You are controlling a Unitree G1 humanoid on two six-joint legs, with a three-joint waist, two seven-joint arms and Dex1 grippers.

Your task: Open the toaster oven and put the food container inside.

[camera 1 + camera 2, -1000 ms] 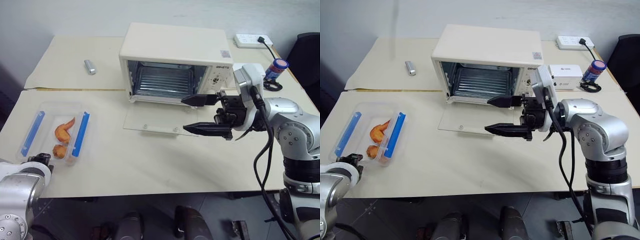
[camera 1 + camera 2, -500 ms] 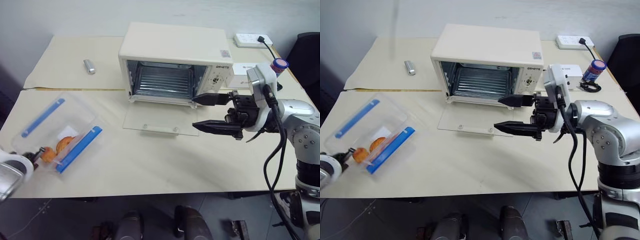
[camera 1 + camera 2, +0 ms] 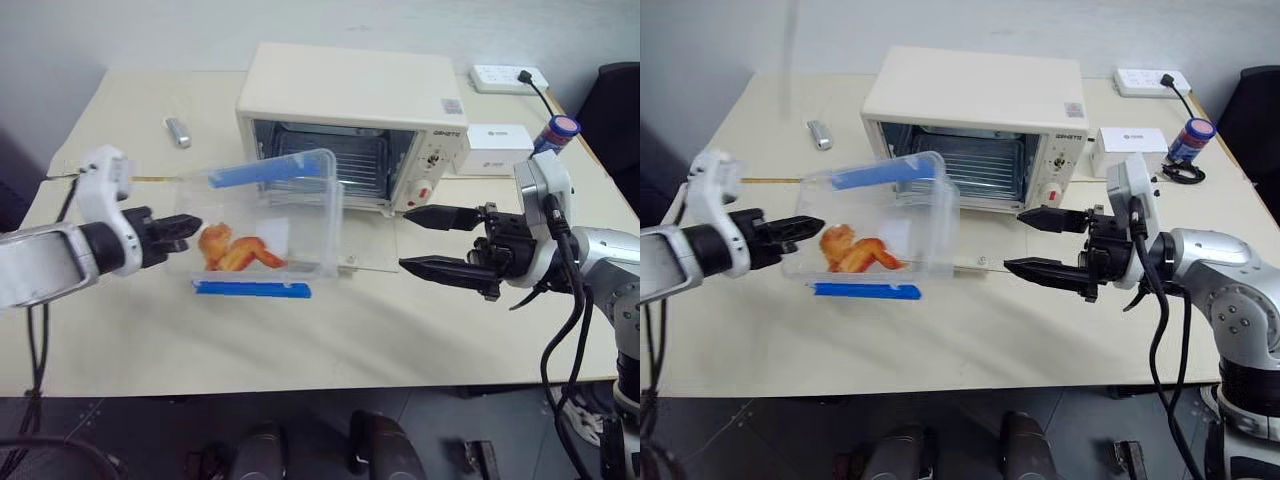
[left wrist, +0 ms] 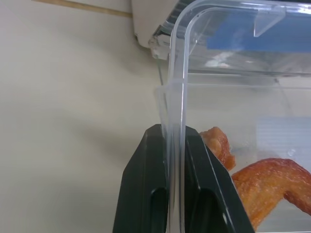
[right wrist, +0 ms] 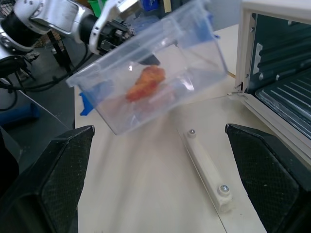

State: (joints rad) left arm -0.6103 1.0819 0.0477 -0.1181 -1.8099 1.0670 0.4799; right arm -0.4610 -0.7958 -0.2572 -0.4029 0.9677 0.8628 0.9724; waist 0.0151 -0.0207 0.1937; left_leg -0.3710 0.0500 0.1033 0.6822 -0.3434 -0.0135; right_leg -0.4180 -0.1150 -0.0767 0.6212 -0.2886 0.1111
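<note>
Food container (image 3: 268, 212), one clear box with two blue clips and two orange chicken pieces (image 3: 238, 250) inside, hangs tipped on its side above the table (image 3: 300, 330), in front of the open toaster oven (image 3: 352, 128). Left gripper (image 3: 188, 226) pinches the container's rim, its two black fingers (image 4: 146, 194) pressed against either side of the plastic wall. Right gripper (image 3: 425, 240) hovers beside the oven's lowered glass door, its two fingers spread wide and holding nothing. Behind sit one small white box (image 3: 497, 148), one power strip (image 3: 507, 78), one blue jar (image 3: 557, 130) and one small metal cylinder (image 3: 179, 132).
</note>
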